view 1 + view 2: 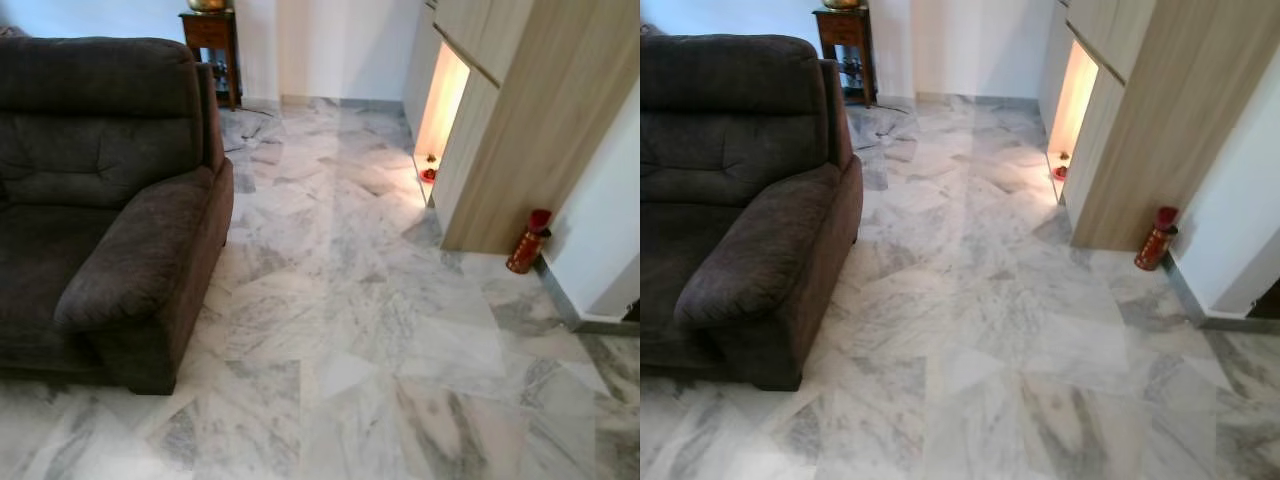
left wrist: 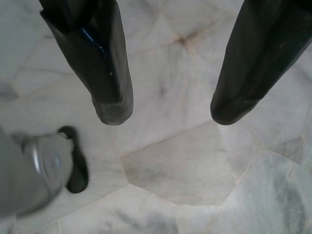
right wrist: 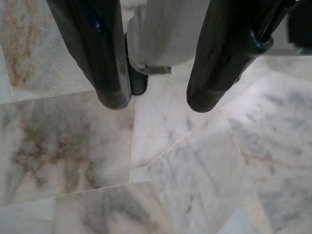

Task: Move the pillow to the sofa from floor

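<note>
A dark grey-brown sofa (image 1: pixel 110 200) stands on the left, its seat bare and its padded armrest (image 1: pixel 150 250) facing the open floor. My left gripper (image 2: pixel 170 114) hangs open above the marble tiles with nothing between its black fingers (image 2: pixel 114 100). My right gripper (image 3: pixel 158 102) also hangs open over the marble, and nothing sits between its fingers (image 3: pixel 112 92) either. Part of my own leg and foot (image 2: pixel 46 168) shows beside the left gripper.
Grey-veined marble floor (image 1: pixel 360 330) stretches from the sofa to the right wall. A wooden cabinet with a lit niche (image 1: pixel 442 100) stands at right, with a red canister (image 1: pixel 528 242) at its foot. A small wooden side table (image 1: pixel 212 40) stands behind the sofa.
</note>
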`<state>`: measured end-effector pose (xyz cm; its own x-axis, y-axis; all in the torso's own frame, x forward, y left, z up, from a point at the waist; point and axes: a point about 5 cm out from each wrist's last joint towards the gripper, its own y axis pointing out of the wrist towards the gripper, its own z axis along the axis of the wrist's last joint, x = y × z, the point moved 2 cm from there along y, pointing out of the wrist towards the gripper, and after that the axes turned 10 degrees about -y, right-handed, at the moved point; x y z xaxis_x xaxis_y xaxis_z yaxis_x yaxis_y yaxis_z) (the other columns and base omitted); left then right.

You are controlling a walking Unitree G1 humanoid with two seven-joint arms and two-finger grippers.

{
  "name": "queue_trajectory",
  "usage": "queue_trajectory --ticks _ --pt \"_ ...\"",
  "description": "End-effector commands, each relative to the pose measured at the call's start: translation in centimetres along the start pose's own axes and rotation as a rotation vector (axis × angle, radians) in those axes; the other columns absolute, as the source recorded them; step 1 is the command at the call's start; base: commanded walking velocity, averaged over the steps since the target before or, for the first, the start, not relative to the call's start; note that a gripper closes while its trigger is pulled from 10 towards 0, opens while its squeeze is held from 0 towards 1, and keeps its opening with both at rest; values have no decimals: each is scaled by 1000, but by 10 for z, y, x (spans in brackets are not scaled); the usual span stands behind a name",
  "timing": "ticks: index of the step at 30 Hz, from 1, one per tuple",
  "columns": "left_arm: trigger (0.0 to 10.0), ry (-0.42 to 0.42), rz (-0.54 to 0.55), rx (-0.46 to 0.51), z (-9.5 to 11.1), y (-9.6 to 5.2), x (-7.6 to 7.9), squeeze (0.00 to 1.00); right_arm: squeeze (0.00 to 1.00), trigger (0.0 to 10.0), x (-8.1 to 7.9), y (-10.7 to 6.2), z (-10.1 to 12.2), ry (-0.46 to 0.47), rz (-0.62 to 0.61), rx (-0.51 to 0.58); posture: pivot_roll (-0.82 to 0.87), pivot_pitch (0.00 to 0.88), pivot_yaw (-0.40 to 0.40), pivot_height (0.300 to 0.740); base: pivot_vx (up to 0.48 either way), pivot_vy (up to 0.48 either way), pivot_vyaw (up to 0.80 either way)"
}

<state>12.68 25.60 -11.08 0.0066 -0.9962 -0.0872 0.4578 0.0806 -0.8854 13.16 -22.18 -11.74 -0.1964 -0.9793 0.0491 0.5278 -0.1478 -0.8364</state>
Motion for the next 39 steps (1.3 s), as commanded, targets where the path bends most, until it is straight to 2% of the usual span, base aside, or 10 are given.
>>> queue_trajectory --ticks 1,19,25,29,39 --pt "10000 7 13 0 2 -1 -7 0 0 10000 -8 1 1 8 16 1 69 38 19 740 0 480 0" --pt "10000 8 12 -7 -2 -1 -4 0 0 10000 -9 1 0 9 18 -4 71 45 22 740 0 480 0" --pt "10000 8 11 -6 -1 -1 -4 0 0 10000 -9 1 2 -43 21 16 74 45 23 740 0 480 267" --pt "10000 12 11 -3 1 -1 -5 0 0 10000 -10 1 2 34 21 17 73 46 24 740 0 480 200" --pt "10000 12 7 6 9 2 0 0 0 10000 -9 1 2 20 16 11 72 46 24 740 0 480 0"
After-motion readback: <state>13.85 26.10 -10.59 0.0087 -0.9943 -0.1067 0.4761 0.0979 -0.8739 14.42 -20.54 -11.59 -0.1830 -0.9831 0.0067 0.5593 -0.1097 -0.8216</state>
